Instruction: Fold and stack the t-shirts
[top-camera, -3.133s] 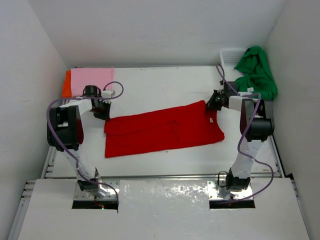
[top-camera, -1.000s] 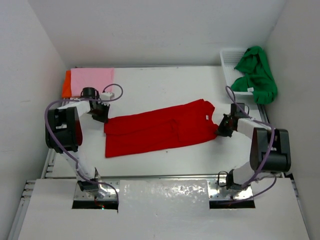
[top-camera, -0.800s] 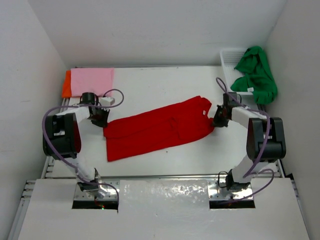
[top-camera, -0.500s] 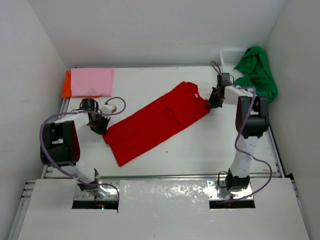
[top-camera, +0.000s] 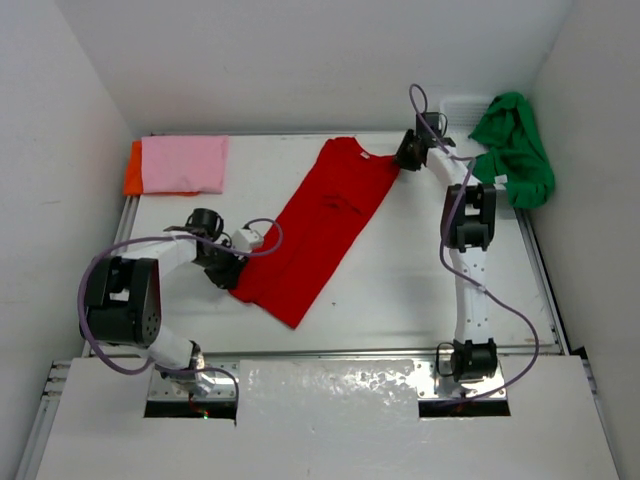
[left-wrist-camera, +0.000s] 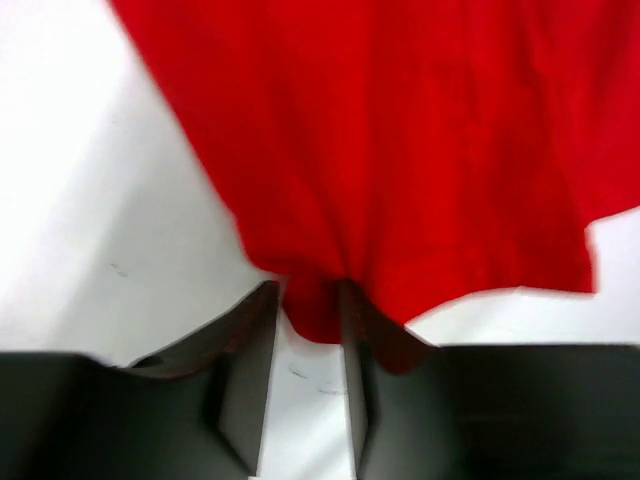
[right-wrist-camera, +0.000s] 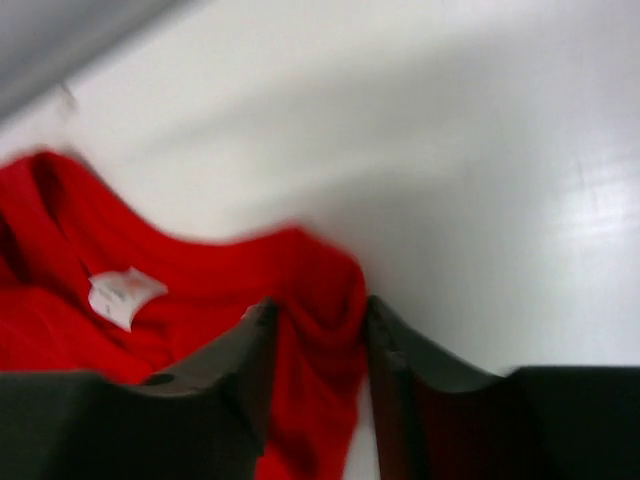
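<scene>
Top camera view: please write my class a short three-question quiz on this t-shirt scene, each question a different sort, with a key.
1. Which t-shirt lies on the orange t-shirt at the far left? A green, B pink, C red.
2. True or false: the green t-shirt lies spread flat in the middle.
3. Fill in: cloth of the ____ t-shirt sits between the fingers of both the left gripper and the right gripper.
Key: 1 B, the pink t-shirt. 2 False: the green t-shirt hangs over the white basket at the far right. 3 red: the red t-shirt, lying slantwise.
</scene>
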